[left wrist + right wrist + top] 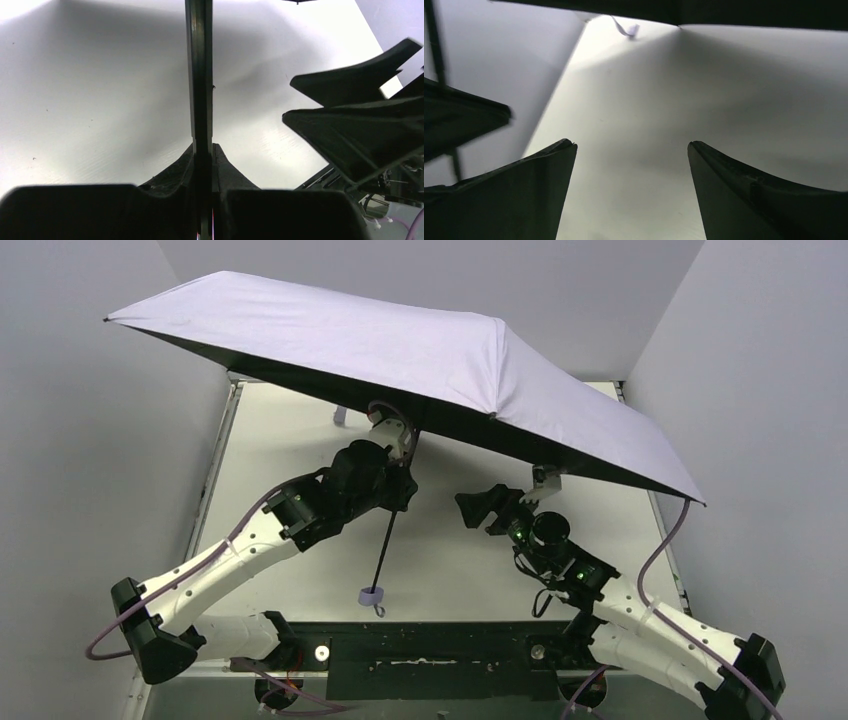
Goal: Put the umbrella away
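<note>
White table (450, 570), grey walls (80, 440) around. Pale purple umbrella (400, 350) wide open, tipped, held high over table. Over table middle, left claw (398, 492) pinched tight on thin black shaft (199, 75). Small handle (371, 595) at shaft's low end, near table's front edge. Over table's right half, right claw (482, 508) spread wide, holding nothing.

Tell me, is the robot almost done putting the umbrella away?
Not nearly. Nothing looks done: the umbrella is spread wide open. In hand: the left fingers pinch its black shaft, while the right fingers stand open and empty nearby. Left to do: close it, fold it up and stow it.
</note>
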Robot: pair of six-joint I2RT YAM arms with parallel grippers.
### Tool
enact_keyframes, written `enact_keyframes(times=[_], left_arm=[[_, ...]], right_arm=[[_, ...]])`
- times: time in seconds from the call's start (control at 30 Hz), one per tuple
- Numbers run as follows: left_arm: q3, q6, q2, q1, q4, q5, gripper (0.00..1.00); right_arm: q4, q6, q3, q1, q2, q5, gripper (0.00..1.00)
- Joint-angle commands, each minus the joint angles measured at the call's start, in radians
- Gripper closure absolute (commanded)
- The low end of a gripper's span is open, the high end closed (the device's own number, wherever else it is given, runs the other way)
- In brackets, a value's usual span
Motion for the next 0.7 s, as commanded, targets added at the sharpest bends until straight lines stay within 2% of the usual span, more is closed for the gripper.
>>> enact_keyframes(times=[0.0,0.2,0.37,0.67], left_arm=[[0.079,-0.025,0.010,0.005,0.012,-0.057,1.00],[0.145,0.008,0.064,-0.036,-0.022,-0.097,1.00],[0.153,0.012,0.073,-0.044,-0.013,-0.104,1.00],[0.111,0.020,0.059,-0.047,-0.013,-0.098,1.00]], right_arm=[[-0.028,-0.089,-0.063,-0.008,-0.039,0.088,0.15],[0.018,-0.198,-0.081,0.024,0.040,0.093,0.13],[0.038,-0.251,-0.036,0.089,0.134,0.162,0.13],[0.042,-0.169,0.082,0.098,0.102,0.197,0.13]])
